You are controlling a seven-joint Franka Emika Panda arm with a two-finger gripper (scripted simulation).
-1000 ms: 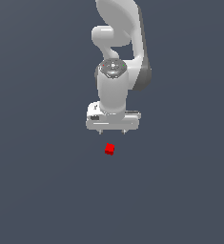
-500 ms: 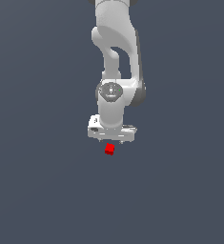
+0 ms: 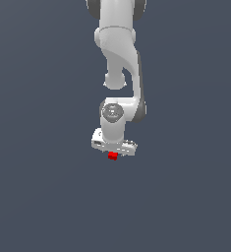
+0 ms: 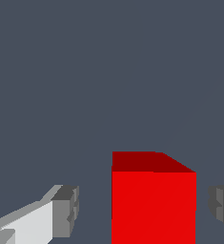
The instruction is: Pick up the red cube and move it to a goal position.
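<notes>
The red cube (image 3: 112, 156) lies on the grey floor, its upper edge covered by the white gripper (image 3: 113, 153) that has come down right over it. In the wrist view the red cube (image 4: 153, 200) fills the space between the two grey fingertips (image 4: 66, 210), with a gap on each side. The gripper (image 4: 143, 209) is open around the cube and not touching it. The second fingertip (image 4: 222, 205) shows only at the picture's edge.
The white arm (image 3: 118, 59) rises straight up behind the gripper to the top of the exterior view. All around lies a plain dark grey floor (image 3: 38, 187) with no other objects in view.
The arm has lowered over the last second. The gripper went from hovering above the cube to straddling it, hiding only the upper part of the cube in the exterior view.
</notes>
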